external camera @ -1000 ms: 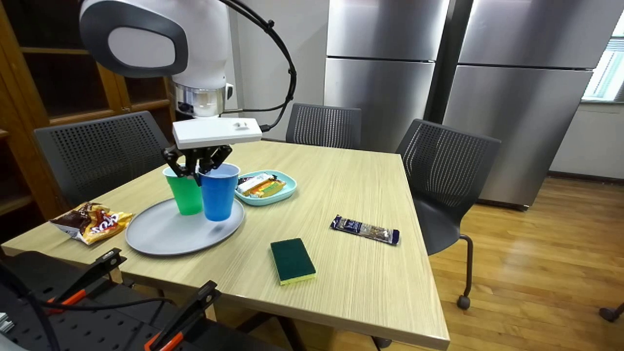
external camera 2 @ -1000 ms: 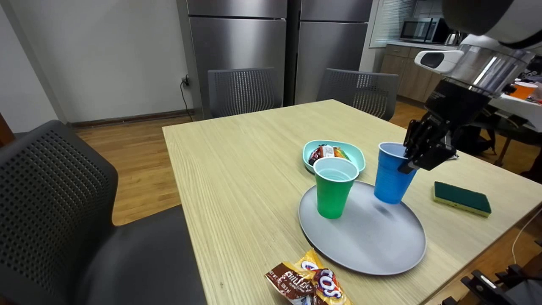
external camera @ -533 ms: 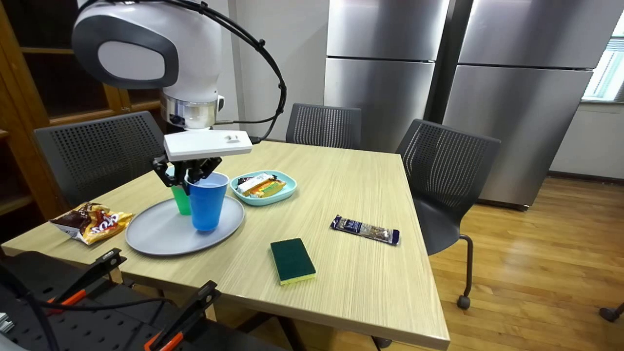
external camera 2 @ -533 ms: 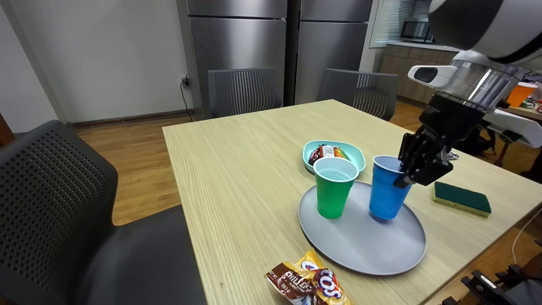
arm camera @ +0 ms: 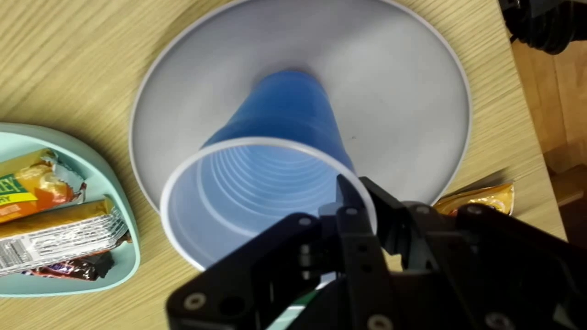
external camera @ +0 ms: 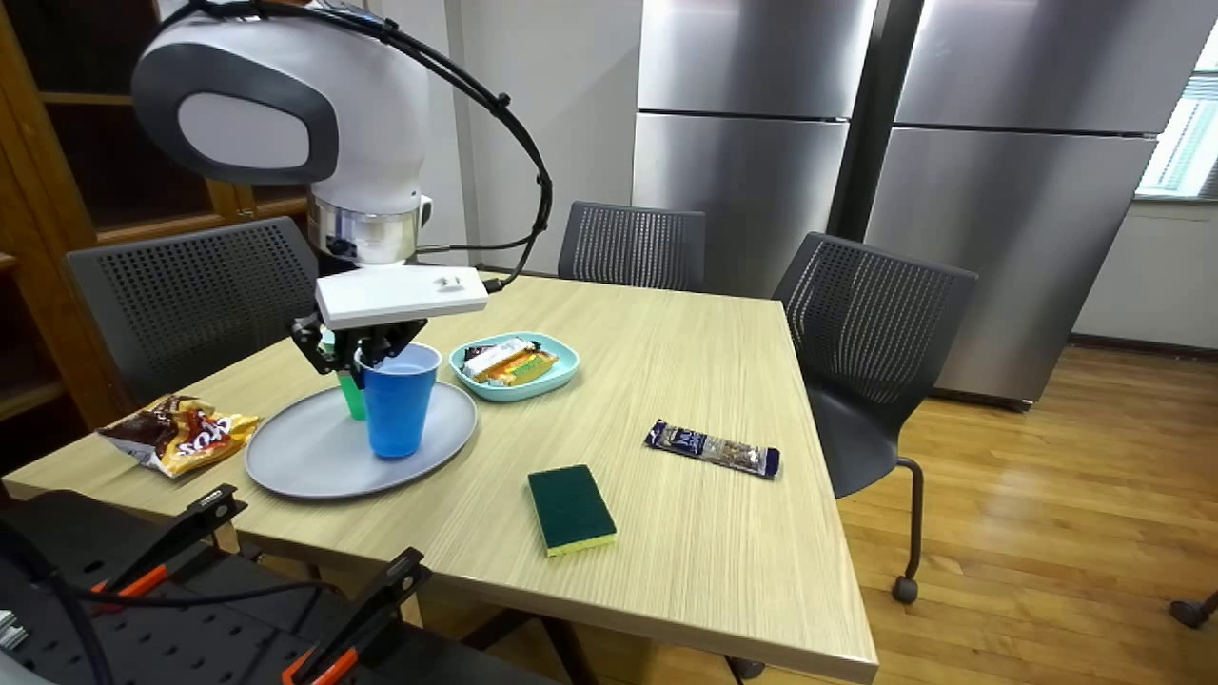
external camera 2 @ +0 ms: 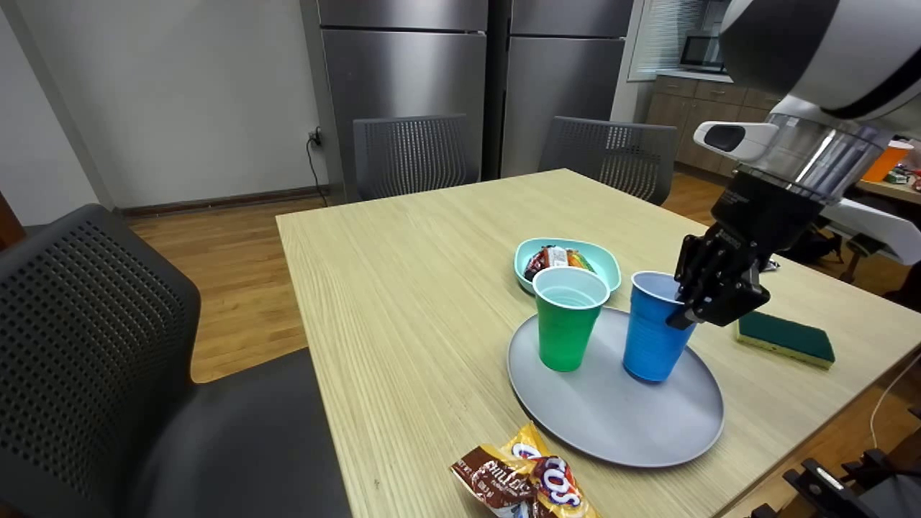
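Pinching the blue cup [external camera 2: 653, 334] by its rim, nearly closed fingers [arm camera: 383, 201] hold it seemingly set on the plate [external camera 2: 611, 421] near the green cup [external camera 2: 568, 334], release not yet done.

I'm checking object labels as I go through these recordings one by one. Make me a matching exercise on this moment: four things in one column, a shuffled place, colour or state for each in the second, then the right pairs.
Things
A. blue cup
B. green cup
C. sponge
D. turquoise dish

Descriptions
1. holds wrapped snacks
2. pinched at its rim by the gripper
3. dark green on top, yellow underneath
4. stands on the grey plate, not held

Pairs: A-2, B-4, C-3, D-1
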Motion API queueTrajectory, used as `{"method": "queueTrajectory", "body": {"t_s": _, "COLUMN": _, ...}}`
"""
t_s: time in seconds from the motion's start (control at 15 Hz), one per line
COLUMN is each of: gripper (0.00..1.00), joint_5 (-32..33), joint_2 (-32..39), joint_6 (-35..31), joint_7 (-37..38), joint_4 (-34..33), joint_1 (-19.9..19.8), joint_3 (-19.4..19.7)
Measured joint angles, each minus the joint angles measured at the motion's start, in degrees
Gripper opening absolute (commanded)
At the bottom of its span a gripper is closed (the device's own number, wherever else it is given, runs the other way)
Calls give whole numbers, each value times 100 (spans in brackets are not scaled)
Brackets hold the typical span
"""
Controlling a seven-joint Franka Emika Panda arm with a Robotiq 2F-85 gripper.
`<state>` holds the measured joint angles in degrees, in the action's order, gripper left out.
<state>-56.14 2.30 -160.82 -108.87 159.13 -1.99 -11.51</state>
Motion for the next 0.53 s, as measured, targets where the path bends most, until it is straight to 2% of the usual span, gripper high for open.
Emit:
{"method": "queueTrajectory", "body": {"t_s": 0.07, "gripper": 33, "joint_5": -63, "joint_2": 20, "joint_6": -23, "joint_7": -64, "joint_4": 0, "joint_1": 13, "joint_3": 0}}
{"method": "queueTrajectory", "body": {"t_s": 0.13, "gripper": 40, "joint_5": -114, "joint_2": 42, "joint_6": -50, "joint_7": -112, "joint_4": 0, "joint_1": 27, "joint_3": 0}}
{"method": "queueTrajectory", "body": {"t_s": 0.53, "gripper": 84, "joint_5": -433, "joint_2": 92, "joint_6": -108, "joint_7": -348, "joint_4": -16, "joint_1": 63, "joint_3": 0}}
